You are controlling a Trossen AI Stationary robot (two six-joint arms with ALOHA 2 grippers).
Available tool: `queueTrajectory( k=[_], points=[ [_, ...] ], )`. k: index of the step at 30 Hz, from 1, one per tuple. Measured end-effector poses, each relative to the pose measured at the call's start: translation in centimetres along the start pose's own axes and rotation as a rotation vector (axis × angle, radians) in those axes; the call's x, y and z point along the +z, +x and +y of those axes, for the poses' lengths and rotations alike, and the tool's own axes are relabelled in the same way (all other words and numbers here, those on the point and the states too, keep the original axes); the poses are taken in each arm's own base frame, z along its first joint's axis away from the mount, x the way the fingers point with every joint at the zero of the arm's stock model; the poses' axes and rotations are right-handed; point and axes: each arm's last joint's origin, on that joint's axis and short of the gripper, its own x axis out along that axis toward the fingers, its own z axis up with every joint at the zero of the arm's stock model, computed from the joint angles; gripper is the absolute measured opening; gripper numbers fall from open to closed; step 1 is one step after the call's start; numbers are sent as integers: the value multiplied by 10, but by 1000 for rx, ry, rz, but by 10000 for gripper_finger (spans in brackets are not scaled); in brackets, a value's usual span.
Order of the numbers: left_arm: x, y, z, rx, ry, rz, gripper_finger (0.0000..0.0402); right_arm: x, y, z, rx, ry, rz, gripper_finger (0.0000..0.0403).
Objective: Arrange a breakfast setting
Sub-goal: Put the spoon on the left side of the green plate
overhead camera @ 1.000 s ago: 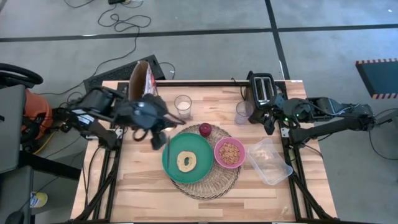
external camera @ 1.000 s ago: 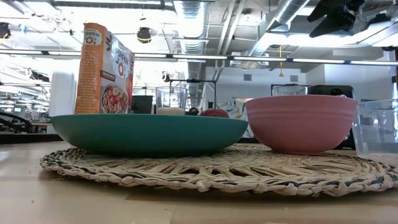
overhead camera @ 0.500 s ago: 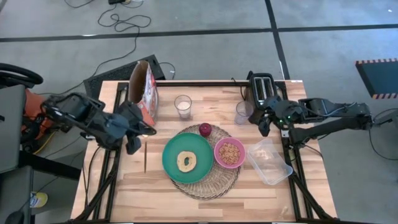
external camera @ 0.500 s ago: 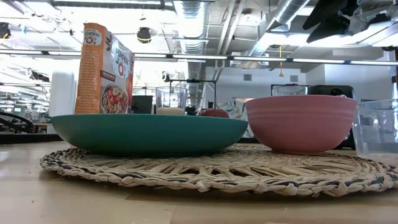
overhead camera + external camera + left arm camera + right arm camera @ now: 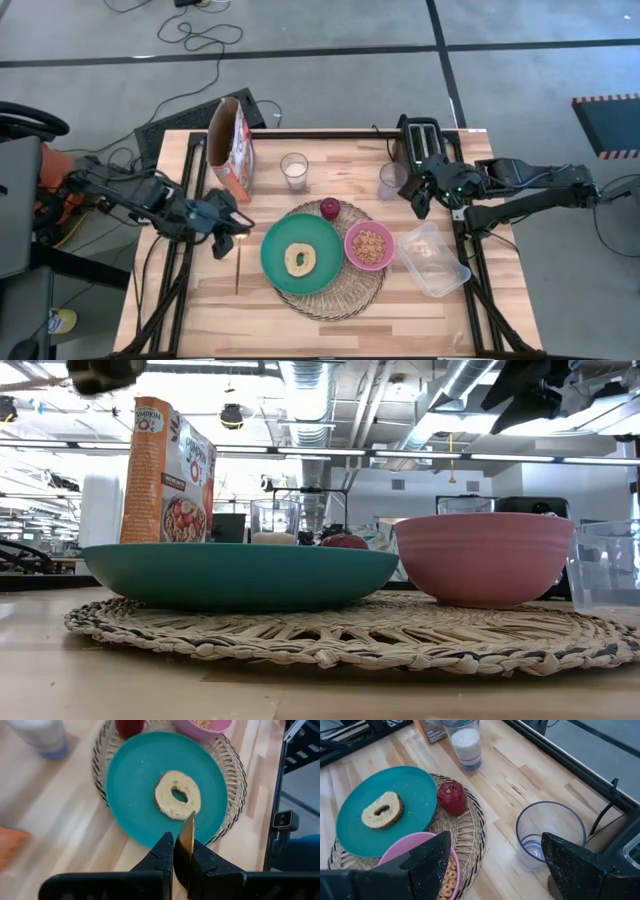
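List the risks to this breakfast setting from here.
1. The left pincer is shut on the gold spoon near one end, so the long free part may swing or slip as it is placed beside the teal plate.
2. The right pincer is open above the empty glass, which stands close to the black toaster; a misjudged descent could tip it.

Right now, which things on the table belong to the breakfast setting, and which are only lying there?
Belong: woven mat, teal plate, bagel, pink bowl, red fruit, cereal box, two glasses, gold spoon.
Lying about: black toaster, clear tub.
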Motion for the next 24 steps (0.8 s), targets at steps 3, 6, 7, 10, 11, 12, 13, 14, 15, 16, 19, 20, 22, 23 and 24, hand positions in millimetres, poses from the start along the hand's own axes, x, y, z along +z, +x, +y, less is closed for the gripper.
queueTrajectory(
  k=[3, 6, 7, 10, 11, 12, 13, 14, 15, 16, 19, 20, 22, 23, 24],
  points=[
    [-10, 18, 10, -48, -31, -3, 5, 0, 0, 0, 0, 15, 0, 337],
    [-22, 35, 23, -54, -60, 11, 5, 0, 0, 0, 0, 18, 0, 337],
    [-26, 41, 27, -53, -67, 21, 5, 0, 0, 0, 0, 20, 0, 337],
    [-37, 57, 37, -47, -87, 71, 5, 0, 0, 0, 0, 23, 0, 337],
    [-41, 63, 39, -53, -94, 82, 5, 0, 0, 0, 0, 23, 0, 337],
    [-43, 68, 41, -64, -100, 87, 5, 0, 0, 0, 0, 24, 1, 337],
    [-45, 72, 43, -74, -109, 88, 5, 0, 0, 0, 0, 25, 1, 337],
    [-48, 77, 45, -78, -113, 86, 5, 0, 0, 0, 0, 25, 1, 337],
    [-50, 81, 47, -78, -119, 84, 5, 0, 0, 0, 0, 26, 1, 337],
    [-53, 85, 49, -78, -126, 82, 5, 0, 0, 0, 0, 28, 1, 337],
    [-58, 96, 56, -83, -154, 75, 5, 0, 0, 0, -1, 34, 1, 337],
    [-60, 99, 58, -90, -160, 75, 5, 0, 0, 0, 0, 34, 1, 337],
    [-64, 105, 63, -89, -171, 83, 5, 0, 0, 0, -1, 34, 1, 337],
    [-67, 108, 66, -85, -177, 84, 5, 0, 0, 0, -1, 34, 1, 337],
    [-69, 111, 68, -84, -186, 82, 5, 0, 0, 0, -1, 37, 1, 337]
  ],
)
